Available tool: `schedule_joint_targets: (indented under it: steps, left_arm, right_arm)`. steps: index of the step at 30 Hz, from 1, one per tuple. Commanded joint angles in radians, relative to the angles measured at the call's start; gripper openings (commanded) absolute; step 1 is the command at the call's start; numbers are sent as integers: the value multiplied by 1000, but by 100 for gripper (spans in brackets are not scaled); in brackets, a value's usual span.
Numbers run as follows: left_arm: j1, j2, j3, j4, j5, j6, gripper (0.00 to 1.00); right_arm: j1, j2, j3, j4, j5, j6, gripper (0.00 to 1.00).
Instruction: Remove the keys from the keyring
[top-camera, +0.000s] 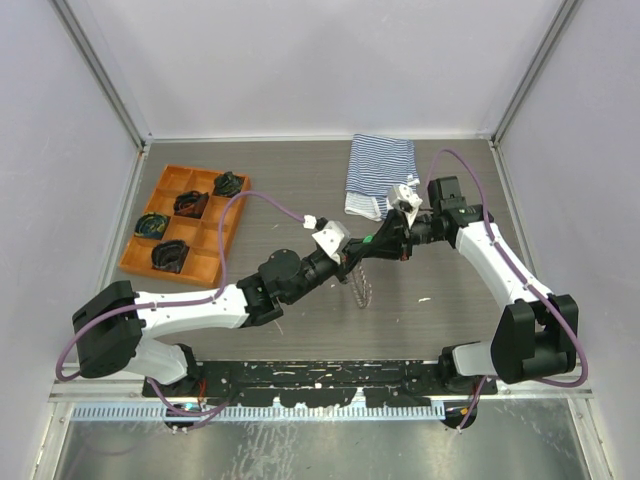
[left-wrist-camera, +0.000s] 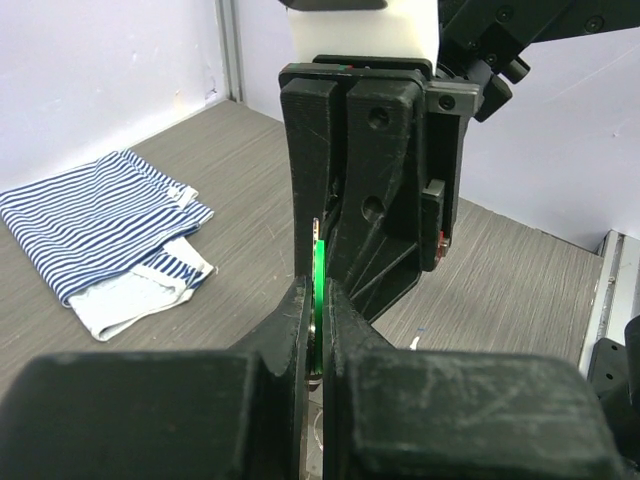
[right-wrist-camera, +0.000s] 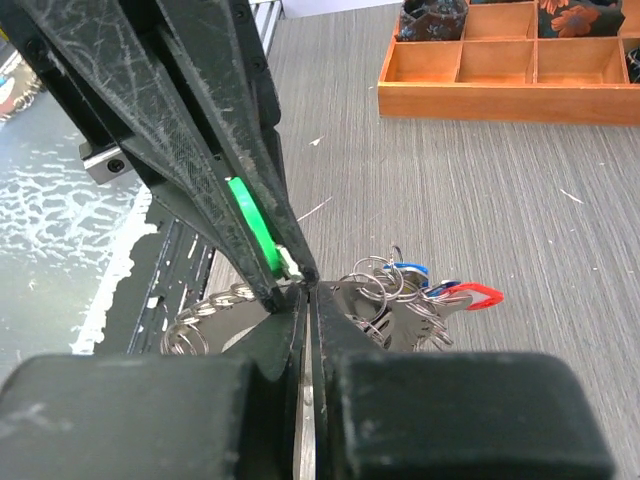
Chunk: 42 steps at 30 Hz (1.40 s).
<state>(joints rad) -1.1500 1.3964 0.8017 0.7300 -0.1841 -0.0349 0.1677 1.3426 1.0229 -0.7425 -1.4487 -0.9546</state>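
Observation:
Both grippers meet above the middle of the table. My left gripper (top-camera: 369, 244) is shut on a key with a green plastic head (left-wrist-camera: 319, 272), which shows edge-on between its fingers (left-wrist-camera: 300, 310). My right gripper (top-camera: 401, 242) faces it and is shut on the flat metal of the keyring (right-wrist-camera: 308, 345). In the right wrist view the green key (right-wrist-camera: 250, 225) sits in the left fingers just above my right gripper (right-wrist-camera: 308, 292). More keys with blue and red heads (right-wrist-camera: 425, 290) hang on small rings to the right. The braided chain (top-camera: 362, 288) dangles below the grippers to the table.
A striped blue-white cloth (top-camera: 380, 175) lies at the back, just beyond the grippers, and shows in the left wrist view (left-wrist-camera: 100, 225). An orange compartment tray (top-camera: 172, 185) with dark bundles stands at the left; its wall shows in the right wrist view (right-wrist-camera: 500, 100).

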Motion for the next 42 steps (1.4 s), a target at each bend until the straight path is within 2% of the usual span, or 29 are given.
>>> schedule_joint_targets:
  steps: [1,7,25,33,42]
  left_arm:
    - [-9,-3,40,112,36,27,0]
    - [-8,4,39,105,33,33,0]
    - [31,9,34,96,71,-19,0]
    - [48,5,24,108,111,-35,0]
    - [54,-38,-10,115,99,-16,0]
  right_arm:
    - [8,9,17,131,-15,178,3]
    - [14,5,23,172,-28,274,2]
    - [65,8,28,126,7,235,2]
    - [62,10,-23,344,-12,502,2]
    - [38,1,-56,483,19,674,1]
